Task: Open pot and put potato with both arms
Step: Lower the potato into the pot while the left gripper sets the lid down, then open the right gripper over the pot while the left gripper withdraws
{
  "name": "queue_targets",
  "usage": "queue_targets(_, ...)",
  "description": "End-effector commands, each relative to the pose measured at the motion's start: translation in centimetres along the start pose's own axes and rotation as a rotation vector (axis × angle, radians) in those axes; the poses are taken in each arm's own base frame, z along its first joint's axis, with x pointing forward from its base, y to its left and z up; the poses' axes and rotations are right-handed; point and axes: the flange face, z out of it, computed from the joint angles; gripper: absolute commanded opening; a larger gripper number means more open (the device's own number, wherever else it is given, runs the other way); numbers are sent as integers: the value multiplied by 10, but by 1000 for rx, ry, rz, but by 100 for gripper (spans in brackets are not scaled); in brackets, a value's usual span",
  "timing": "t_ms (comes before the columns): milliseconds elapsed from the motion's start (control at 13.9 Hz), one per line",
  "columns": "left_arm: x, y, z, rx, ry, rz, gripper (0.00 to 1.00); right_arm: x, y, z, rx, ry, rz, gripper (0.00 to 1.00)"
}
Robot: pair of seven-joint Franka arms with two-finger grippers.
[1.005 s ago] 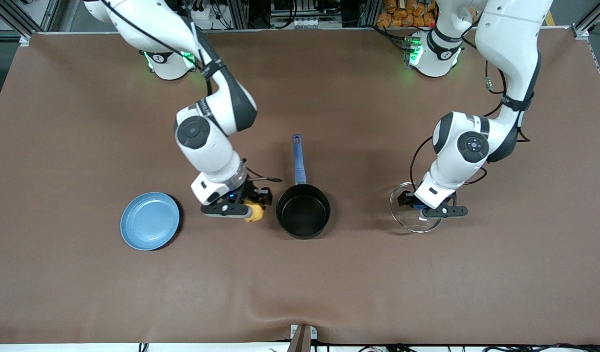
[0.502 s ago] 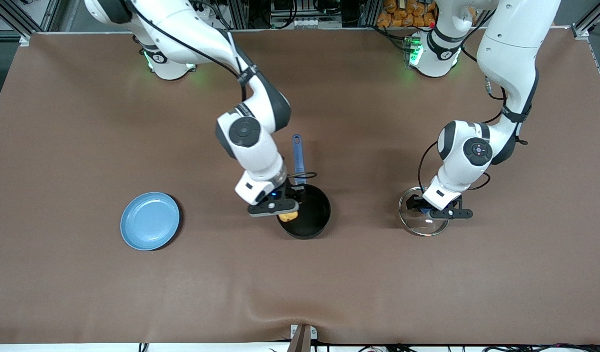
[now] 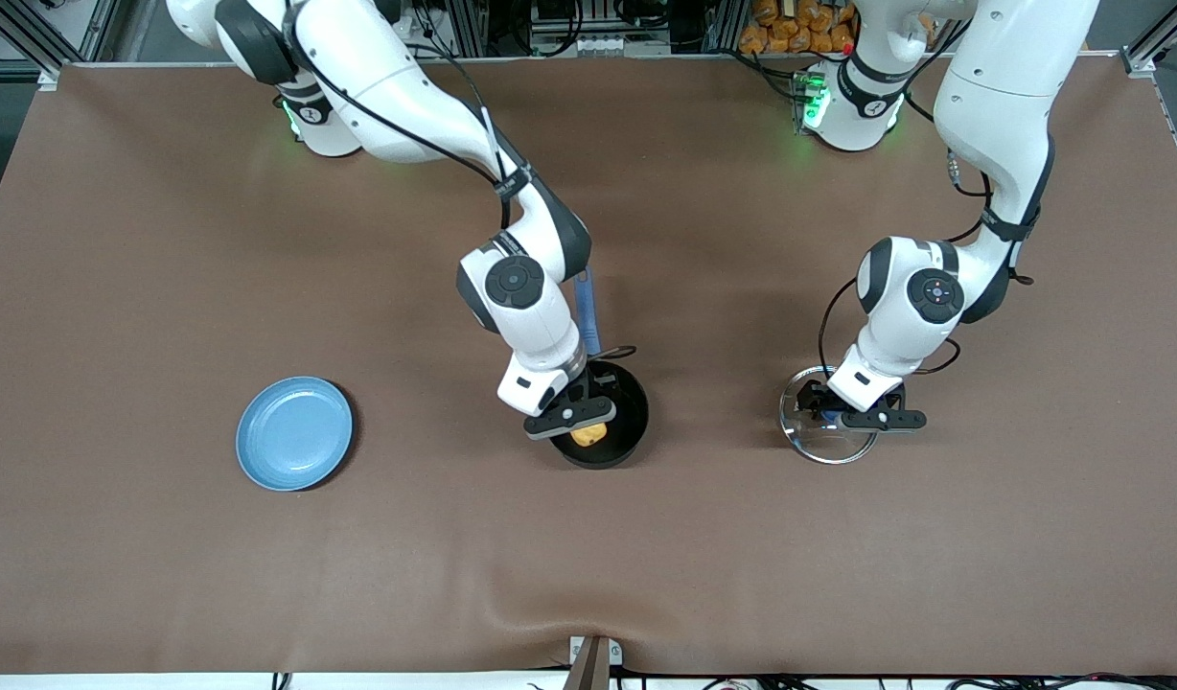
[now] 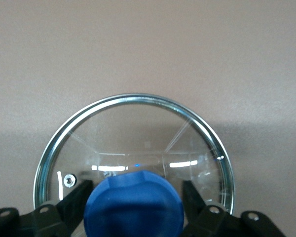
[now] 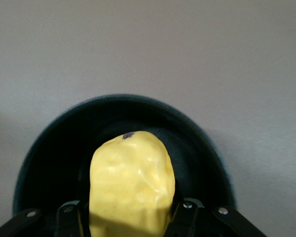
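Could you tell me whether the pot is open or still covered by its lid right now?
Open. The pot has no lid; its glass lid is toward the left arm's end, knob let go by the left tool.

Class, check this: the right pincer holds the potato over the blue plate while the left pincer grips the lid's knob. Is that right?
Not quite. The right pincer holds the potato over the open pot, not the blue plate, which lies bare toward the right arm's end; the front and right wrist views show this. The left pincer has let go of the lid's knob.
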Motion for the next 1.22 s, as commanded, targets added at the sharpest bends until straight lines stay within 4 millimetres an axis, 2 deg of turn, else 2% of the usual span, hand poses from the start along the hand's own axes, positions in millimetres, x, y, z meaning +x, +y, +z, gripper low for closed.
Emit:
queue_targets(0,11,1,-26,-2,46,16,100,-2,-14,19,-6,11,-21,0)
queue_targets(144,17,1,-51,2,35,12,100,-6,-14,30,-5,16,3,0)
queue_targets(287,25,2,-88,8,14,11,100,-10,-13,36,-9,9,38,0)
queue_targets(431,40,-10,-130,23,-21,-5,100,-13,-16,40,-10,3,69,0)
queue_targets(646,51,-11,-195,39,-90,3,100,-15,-17,41,-9,1,96,0)
queue_targets(718,55,-14,-214,44,-112,1,100,-15,-17,41,-9,1,106,3)
queue_targets(861,65,-14,-254,54,-168,12,100,-14,-16,41,-10,2,109,47)
queue_targets(933,71,-13,-275,57,-193,12,100,-12,-15,40,-9,5,111,74)
queue_targets(1005,77,-12,-298,57,-213,10,100,-12,-15,39,-8,6,107,77)
queue_targets(1148,82,-11,-334,50,-245,17,100,-9,-15,35,-5,11,102,93)
